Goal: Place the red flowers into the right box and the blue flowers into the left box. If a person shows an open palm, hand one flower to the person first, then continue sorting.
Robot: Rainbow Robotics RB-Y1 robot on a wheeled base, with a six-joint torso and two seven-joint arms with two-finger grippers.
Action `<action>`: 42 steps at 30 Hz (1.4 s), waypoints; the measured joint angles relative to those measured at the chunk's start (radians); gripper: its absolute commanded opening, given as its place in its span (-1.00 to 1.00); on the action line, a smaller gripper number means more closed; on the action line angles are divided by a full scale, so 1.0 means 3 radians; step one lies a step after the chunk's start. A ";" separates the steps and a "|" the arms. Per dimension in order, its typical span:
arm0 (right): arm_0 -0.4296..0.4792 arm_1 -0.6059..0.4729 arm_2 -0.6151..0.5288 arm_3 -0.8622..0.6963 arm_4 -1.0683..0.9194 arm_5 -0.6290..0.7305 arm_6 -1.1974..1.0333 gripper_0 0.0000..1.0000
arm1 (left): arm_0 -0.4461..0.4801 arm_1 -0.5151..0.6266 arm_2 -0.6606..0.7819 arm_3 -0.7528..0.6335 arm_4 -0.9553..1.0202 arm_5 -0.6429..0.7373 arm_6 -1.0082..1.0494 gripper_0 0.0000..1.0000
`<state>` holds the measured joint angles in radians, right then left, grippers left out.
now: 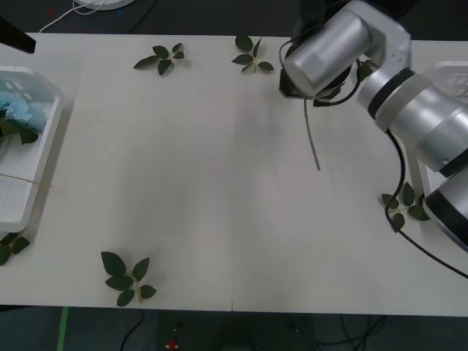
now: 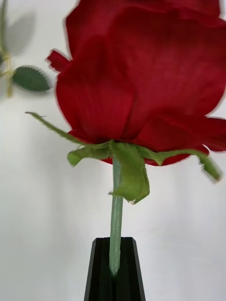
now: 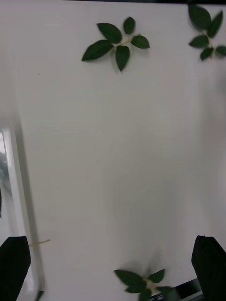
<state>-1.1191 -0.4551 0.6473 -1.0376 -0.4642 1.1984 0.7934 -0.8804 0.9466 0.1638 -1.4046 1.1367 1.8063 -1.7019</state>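
A red flower [image 2: 141,80], a deep-red rose, looms close in the right wrist view, with my right gripper [image 2: 115,275] shut on its green stem just below the bloom. In the front view my right arm [image 1: 333,47] hangs over the table's far right and the thin stem [image 1: 312,139] trails out from under it. The right box [image 1: 452,79] shows behind that arm at the right edge. The left box [image 1: 45,157] at the left edge holds pale-blue flowers [image 1: 22,111]. My left gripper [image 3: 113,270] is open above bare table beside the left box's rim [image 3: 16,188].
Loose green leaf sprigs lie scattered: two at the far edge [image 1: 162,58] [image 1: 252,57], one near the front [image 1: 128,278], one by the right arm [image 1: 404,205], one under the left box [image 1: 11,245]. The white table's [image 1: 219,183] middle is bare.
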 measured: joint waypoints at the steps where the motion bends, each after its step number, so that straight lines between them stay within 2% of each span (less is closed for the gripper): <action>1: 0.0000 -0.0119 -0.0054 -0.0064 -0.0061 0.0067 0.0111 -1.00 | 0.0004 -0.0028 0.0056 -0.0003 -0.0001 0.0062 -0.0404 1.00; 5: -0.0001 -0.0618 -0.0216 -0.0218 -0.0354 0.0174 0.0818 -1.00 | 0.0164 -0.0201 0.0473 -0.0159 -0.0007 0.0177 -0.1428 1.00; 11: -0.0001 -0.1379 -0.0263 -0.0234 -0.0734 0.0179 0.1077 -1.00 | 0.0739 -0.0515 0.1001 -0.0754 -0.0003 0.0181 -0.1651 1.00; 13: -0.0001 -0.1629 -0.0263 -0.0236 -0.0884 0.0180 0.1314 -1.00 | 0.0928 -0.0612 0.1071 -0.0932 0.0002 0.0181 -0.1978 1.00; 19: 0.0074 -0.2258 -0.0263 -0.0235 -0.1188 0.0106 0.1816 -1.00 | 0.1237 -0.0839 0.1104 -0.1221 0.0113 0.0178 -0.3742 1.00; 22: 0.0233 -0.2487 -0.0263 -0.0233 -0.1333 -0.0207 0.1903 -1.00 | 0.1311 -0.0886 0.1077 -0.1253 0.0268 0.0043 -0.3731 1.00; 26: 0.0507 -0.2652 -0.0270 -0.0195 -0.1450 -0.0610 0.2176 -1.00 | 0.1410 -0.0880 0.0905 -0.1257 0.0481 -0.0255 -0.3360 1.00; 32: 0.0848 -0.2678 -0.0272 -0.0076 -0.1417 -0.0954 0.2194 -1.00 | 0.1605 -0.0621 0.0346 -0.1258 0.0920 -0.0817 -0.3331 1.00; 36: 0.1004 -0.2677 -0.0272 0.0062 -0.1309 -0.1096 0.2194 -1.00 | 0.1697 -0.0420 0.0040 -0.1262 0.1096 -0.1003 -0.3331 1.00; 42: 0.1124 -0.2599 -0.0272 0.0406 -0.1079 -0.1458 0.2194 -1.00 | 0.1785 -0.0304 -0.0176 -0.1264 0.1260 -0.1310 -0.3331 1.00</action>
<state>-0.7819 -1.2349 0.5658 -0.9158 -0.7879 0.7609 1.4517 -0.3450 0.8554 0.1111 -1.7839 1.5145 1.4134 -2.7012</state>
